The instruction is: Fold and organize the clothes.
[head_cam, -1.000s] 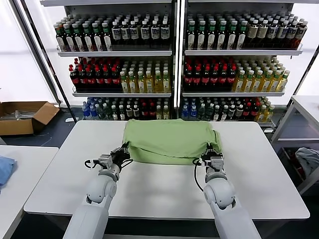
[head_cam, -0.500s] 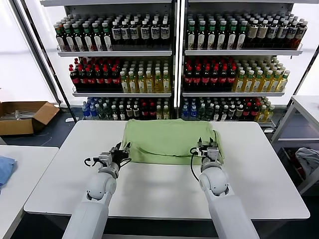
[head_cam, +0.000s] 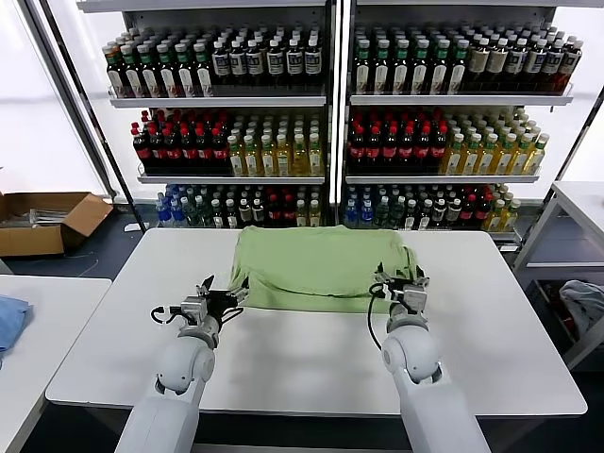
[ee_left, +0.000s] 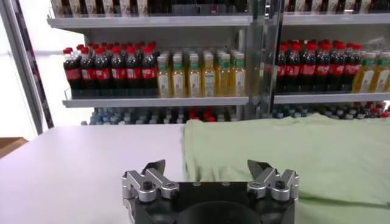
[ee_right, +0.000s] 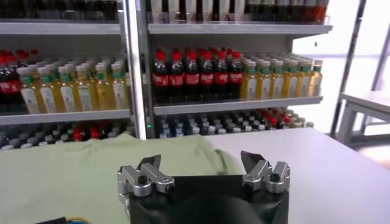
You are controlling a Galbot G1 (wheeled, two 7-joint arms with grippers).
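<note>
My green polo shirt [head_cam: 319, 267] lies folded on the white counter [head_cam: 283, 359], long axis across me, just beyond both claws. My left claw [head_cam: 219, 296] and right claw [head_cam: 400, 282] stand spread and empty at its near corners, equally close.

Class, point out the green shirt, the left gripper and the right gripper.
green shirt [head_cam: 316, 264], head view, middle of folded fabric.
left gripper [head_cam: 223, 294], head view, between its open fingertips.
right gripper [head_cam: 401, 277], head view, between its open fingertips.

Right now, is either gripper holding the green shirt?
No, the left gripper and right gripper both stand open at the near edge of the green shirt, gripping no fabric.
</note>
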